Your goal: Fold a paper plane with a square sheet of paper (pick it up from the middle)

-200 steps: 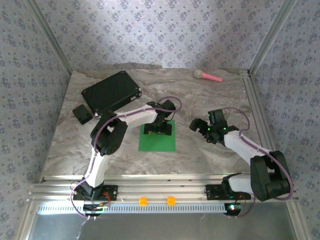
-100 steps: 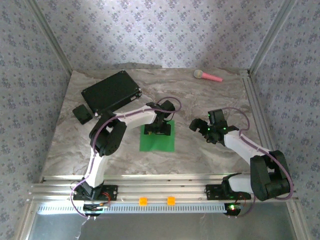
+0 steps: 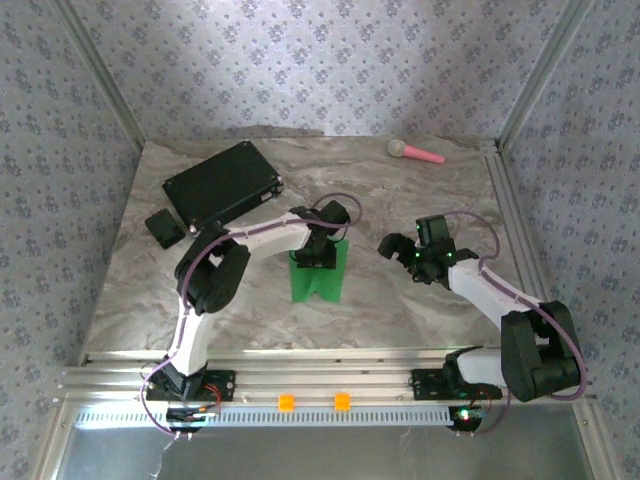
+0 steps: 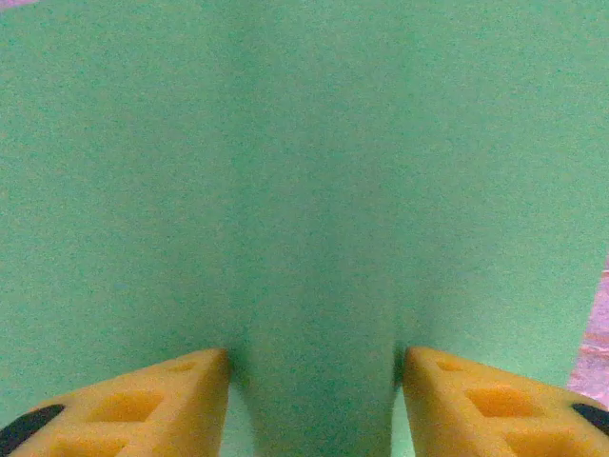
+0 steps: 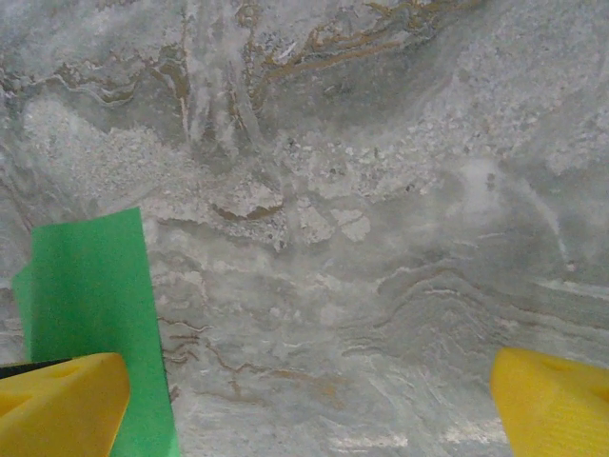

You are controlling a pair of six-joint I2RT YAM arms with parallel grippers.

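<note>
Square sheet of paper (image 3: 322, 282) sits mid-table, just ahead of the left arm. A second ago it lay flat and square; now it looks narrower from above, its sides pulled inward and the middle humped up. Left wrist view confirms this: green sheet (image 4: 304, 190) with a raised ridge running down between the yellow fingertips (image 4: 143, 405).

Left gripper (image 3: 312, 260) is over the sheet's far-middle part, jaws squeezed in on that hump. So it's pinching the paper at the middle, not yet fully together. Judgement: the middle pickup is under way and the sheet may be starting to lift. No crease is made yet, and folding is all still to do.

Right gripper (image 3: 400, 250) hangs apart from the sheet to its right, unmoved over the last second. Jaws are spread wide, nothing between them — bare marble table (image 5: 381, 238) below, the sheet's edge at the left of its wrist view.

Further out, untouched: black case (image 3: 222, 182) far left, pink-handled toy (image 3: 415, 152) at the far edge.
</note>
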